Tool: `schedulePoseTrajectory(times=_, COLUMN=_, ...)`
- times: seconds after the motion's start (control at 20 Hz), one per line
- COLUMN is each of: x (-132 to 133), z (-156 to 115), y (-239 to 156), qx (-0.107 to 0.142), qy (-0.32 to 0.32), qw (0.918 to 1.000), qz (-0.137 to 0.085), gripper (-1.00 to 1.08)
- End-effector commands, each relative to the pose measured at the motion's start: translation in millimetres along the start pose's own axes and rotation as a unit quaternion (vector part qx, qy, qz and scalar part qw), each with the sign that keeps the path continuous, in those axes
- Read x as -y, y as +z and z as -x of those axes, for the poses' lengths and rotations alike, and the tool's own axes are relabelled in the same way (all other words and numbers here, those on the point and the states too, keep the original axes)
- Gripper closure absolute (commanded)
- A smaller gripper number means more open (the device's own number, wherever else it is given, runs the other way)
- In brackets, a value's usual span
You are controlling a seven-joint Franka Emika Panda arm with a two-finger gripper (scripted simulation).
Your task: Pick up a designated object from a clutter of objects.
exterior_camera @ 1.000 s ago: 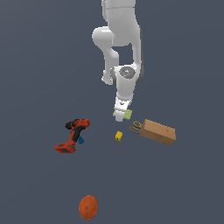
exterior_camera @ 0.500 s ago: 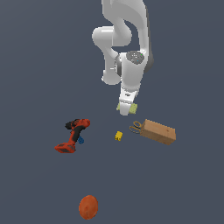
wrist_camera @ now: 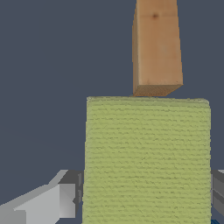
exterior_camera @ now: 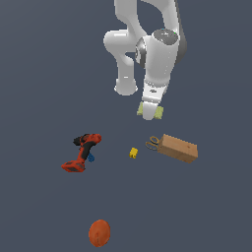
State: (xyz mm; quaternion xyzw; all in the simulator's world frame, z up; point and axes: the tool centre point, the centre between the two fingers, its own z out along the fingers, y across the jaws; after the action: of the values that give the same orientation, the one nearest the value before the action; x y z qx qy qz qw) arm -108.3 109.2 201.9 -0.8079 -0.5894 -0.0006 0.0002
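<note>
Fingers clamped on the yellow-green pad [exterior_camera: 150,110], that's what we see from the gripper [exterior_camera: 149,114] right now, up in the air just above the middle of the exterior view, clear of everything on the floor. In the wrist view we've got the pad [wrist_camera: 146,159] filling most of the lower frame, its knitted texture plain, with a grey finger [wrist_camera: 43,203] pressed against one side and a sliver of the other at the far edge. Beyond it sits the tan box [wrist_camera: 156,46]. Back in the exterior view, that box [exterior_camera: 179,147] lies right of centre, scissors [exterior_camera: 153,143] touching its left end, the tiny yellow block [exterior_camera: 133,153] nearby. We spot the red-and-black drill [exterior_camera: 81,152] at left with a small blue piece [exterior_camera: 91,158] beside it, and the orange ball [exterior_camera: 99,233] at bottom.
</note>
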Motion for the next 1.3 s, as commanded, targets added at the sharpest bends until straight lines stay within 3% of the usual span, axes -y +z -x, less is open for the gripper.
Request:
schedulePoseTrajectory(times=0.0, x=-1.7, z=-6.8, y=-22.4, qx=0.000, qy=0.000, qw=1.0000, qz=0.000, gripper=1.08)
schedulePoseTrajectory(times=0.8, x=-18.8, z=-53.6, y=-166.1, qx=0.000, qy=0.001, qw=1.0000, qz=0.000, gripper=1.08)
schedulePoseTrajectory(times=1.25, x=-27.0, z=-70.6, y=-214.7, qx=0.001, qy=0.001, qw=1.0000, qz=0.000, gripper=1.08)
